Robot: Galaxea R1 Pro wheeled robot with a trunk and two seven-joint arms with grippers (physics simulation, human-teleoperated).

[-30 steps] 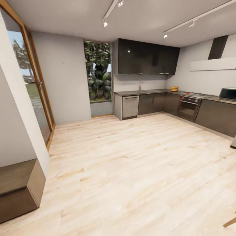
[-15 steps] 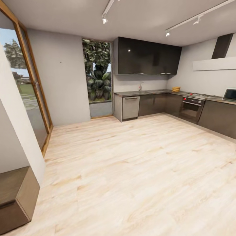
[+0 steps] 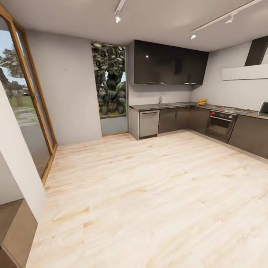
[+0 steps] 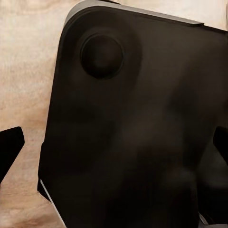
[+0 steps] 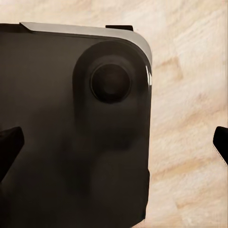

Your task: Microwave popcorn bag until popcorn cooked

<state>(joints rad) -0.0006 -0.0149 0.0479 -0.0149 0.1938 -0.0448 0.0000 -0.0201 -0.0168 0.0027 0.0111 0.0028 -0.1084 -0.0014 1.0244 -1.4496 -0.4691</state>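
The robot is crossing a wide pale wood floor (image 3: 149,193) toward an L-shaped kitchen at about two o'clock in the head view, so the step in hand looks like the approach drive. The grey countertop (image 3: 175,105) runs along the far wall above dark cabinet fronts, with glossy black wall cupboards (image 3: 167,63) over it and a built-in oven (image 3: 220,125) further right. At three o'clock, cut by the frame edge, stands the microwave (image 3: 264,108). A small tan-yellow thing on the worktop near the corner is probably the popcorn bag (image 3: 202,101), though it is too small to be sure. To drive this well, I would judge the base should swing right and bring that corner toward twelve o'clock, stopping square to the counter with room for the arms to unfold. In the wrist views each camera looks down on the robot's dark base (image 4: 142,123) over the floor; the left gripper (image 4: 114,147) and right gripper (image 5: 114,147) show fingertips at opposite frame edges, spread wide and empty. Against the picture a second ago, the whole view has shifted: the microwave has slid nearer the right edge and the wooden bench at seven o'clock has nearly left the frame, which is camera motion.
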